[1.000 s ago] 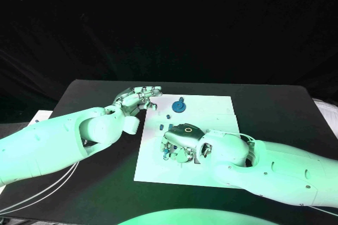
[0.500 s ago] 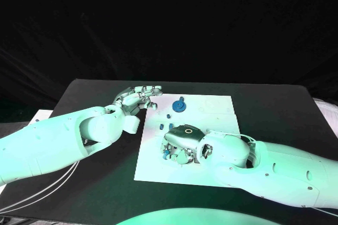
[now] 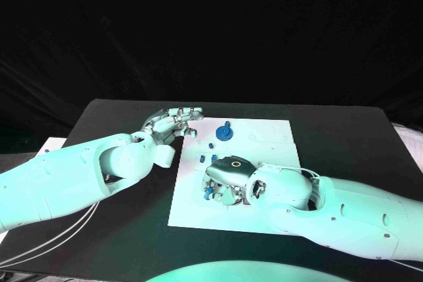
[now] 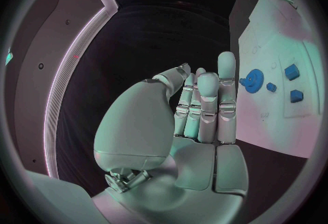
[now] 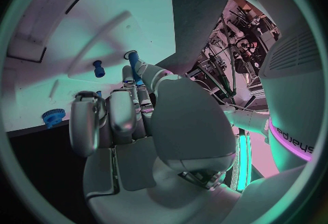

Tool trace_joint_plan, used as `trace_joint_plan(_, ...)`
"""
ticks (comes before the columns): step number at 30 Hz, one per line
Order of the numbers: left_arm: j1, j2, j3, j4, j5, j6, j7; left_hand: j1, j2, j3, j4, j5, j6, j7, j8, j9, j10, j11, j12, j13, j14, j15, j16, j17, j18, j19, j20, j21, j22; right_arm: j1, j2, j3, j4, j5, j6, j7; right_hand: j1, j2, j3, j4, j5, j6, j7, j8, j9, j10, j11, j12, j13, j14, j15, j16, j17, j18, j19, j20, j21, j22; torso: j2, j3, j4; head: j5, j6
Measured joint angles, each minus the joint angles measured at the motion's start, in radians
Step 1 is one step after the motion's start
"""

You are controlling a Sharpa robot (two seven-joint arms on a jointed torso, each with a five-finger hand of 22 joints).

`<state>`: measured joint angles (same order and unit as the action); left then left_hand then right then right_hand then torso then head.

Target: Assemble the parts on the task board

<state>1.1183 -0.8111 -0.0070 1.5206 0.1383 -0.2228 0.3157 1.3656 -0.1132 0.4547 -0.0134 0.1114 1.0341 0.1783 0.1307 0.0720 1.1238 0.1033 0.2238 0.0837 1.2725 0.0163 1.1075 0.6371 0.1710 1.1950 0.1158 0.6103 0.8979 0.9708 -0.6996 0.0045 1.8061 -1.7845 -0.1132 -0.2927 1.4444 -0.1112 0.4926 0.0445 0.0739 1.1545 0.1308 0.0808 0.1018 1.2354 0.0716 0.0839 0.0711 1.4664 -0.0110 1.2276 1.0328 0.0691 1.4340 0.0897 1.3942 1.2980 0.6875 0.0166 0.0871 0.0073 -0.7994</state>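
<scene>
The robot's right hand hovers low over the near middle of the white board, fingers curled down among a cluster of small blue pegs; it pinches one. In the right wrist view one blue peg is held between the thumb and fingertips and a shorter one stands apart from it. The left hand hovers off the board's far left corner with fingers straight and close together, holding nothing. A blue gear sits on the far part of the board, near that hand. The parts look like small, light, rigid plastic, probably smooth and apt to slip or tip; a peg is best taken by its sides near the top, the gear by its toothed rim.
</scene>
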Motion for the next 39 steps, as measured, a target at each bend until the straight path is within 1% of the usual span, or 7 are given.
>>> trace_joint_plan(11,0.000,0.000,0.000,-0.001,0.000,0.001,-0.001,0.000,0.000,0.000,0.000,0.000,0.000,0.000,0.000,0.000,0.000,0.000,0.000,0.000,0.000,0.000,0.000,0.000,0.000,0.000,0.000,0.000,0.000,-0.001,-0.007,-0.001,0.006,-0.016,0.005,-0.008,-0.005,0.001,0.000,0.000,0.000,0.000,0.001,0.000,-0.002,0.003,0.000,0.000,-0.001,0.000,0.000,0.000,0.000,0.000,0.000,0.000,0.000,0.000,0.000,0.0000,-0.0007,-0.001,-0.001)
trace_joint_plan(13,0.000,0.000,0.000,-0.001,0.000,0.001,-0.001,0.000,0.000,0.000,0.000,0.000,0.000,0.000,0.000,0.000,0.000,0.000,0.000,0.000,0.000,0.000,0.000,0.000,0.000,0.000,0.000,0.000,0.000,-0.005,-0.009,-0.005,0.006,-0.019,0.007,-0.012,-0.006,0.002,0.000,0.000,0.000,0.002,0.002,-0.002,-0.002,0.003,0.000,-0.001,-0.003,0.000,0.000,0.001,0.000,0.000,0.000,0.000,0.000,0.000,0.000,0.0004,-0.0009,-0.001,-0.001)
trace_joint_plan(31,0.000,0.000,0.000,-0.002,0.000,0.004,-0.003,0.000,0.000,0.000,0.000,0.000,0.000,0.000,0.000,0.000,0.000,0.000,0.000,0.000,0.000,0.000,0.000,0.000,0.000,0.000,0.000,0.000,0.000,-0.006,-0.002,-0.005,0.009,-0.037,0.015,-0.034,-0.016,-0.002,-0.006,0.005,-0.001,0.004,0.000,0.000,0.001,0.003,0.000,-0.004,0.000,0.000,0.000,0.004,0.000,0.000,0.000,0.000,0.000,-0.005,0.000,0.0002,-0.0011,0.000,-0.002)
trace_joint_plan(34,0.000,0.000,0.000,-0.002,0.000,0.004,-0.003,0.000,0.000,0.000,0.000,0.000,0.000,0.000,0.000,0.000,0.000,0.000,0.000,0.000,0.000,0.000,0.000,0.000,0.000,0.000,0.000,0.000,0.000,-0.005,0.003,-0.004,0.005,-0.037,0.024,-0.037,-0.040,-0.007,-0.019,0.013,0.007,-0.006,0.006,-0.008,0.001,-0.012,0.004,-0.015,-0.001,0.000,0.000,0.004,0.000,0.000,-0.006,0.005,-0.008,-0.015,0.000,-0.0002,-0.0011,0.000,-0.002)
trace_joint_plan(36,0.000,0.000,0.000,-0.002,0.000,0.004,-0.003,0.000,0.000,0.000,0.000,0.000,0.000,0.000,0.000,0.000,0.000,0.000,0.000,0.000,0.000,0.000,0.000,0.000,0.000,0.000,0.000,0.000,0.000,-0.005,0.005,-0.003,0.004,-0.037,0.027,-0.038,-0.050,-0.010,-0.023,0.017,0.010,-0.016,0.009,-0.013,0.000,-0.025,0.006,-0.018,-0.004,0.000,0.000,0.004,0.000,0.000,-0.009,0.002,-0.012,-0.018,0.000,-0.0002,-0.0009,-0.001,-0.003)
trace_joint_plan(38,0.000,0.000,0.000,-0.002,0.000,0.004,-0.003,0.000,0.000,0.000,0.000,0.000,0.000,0.000,0.000,0.000,0.000,0.000,0.000,0.000,0.000,0.000,0.000,0.000,0.000,0.000,0.000,0.000,0.000,-0.005,0.008,-0.003,0.001,-0.036,0.032,-0.040,-0.067,-0.009,-0.027,0.021,0.015,-0.036,0.013,-0.017,-0.006,-0.045,0.011,-0.018,-0.007,0.001,0.008,0.004,-0.003,0.000,-0.015,0.007,-0.018,-0.027,0.000,-0.0005,-0.0005,-0.001,-0.004)
trace_joint_plan(39,0.000,0.000,0.000,-0.002,0.000,0.004,-0.003,0.000,0.000,0.000,0.000,0.000,0.000,0.000,0.000,0.000,0.000,0.000,0.000,0.000,0.000,0.000,0.000,0.000,0.000,0.000,0.000,0.000,0.000,-0.005,0.009,-0.004,-0.001,-0.036,0.034,-0.040,-0.074,-0.016,-0.033,0.023,0.015,-0.049,0.017,-0.017,-0.010,-0.062,0.015,-0.018,-0.009,0.000,0.011,0.004,-0.009,0.000,-0.022,0.008,-0.027,-0.037,0.000,-0.0006,-0.0005,-0.001,-0.004)
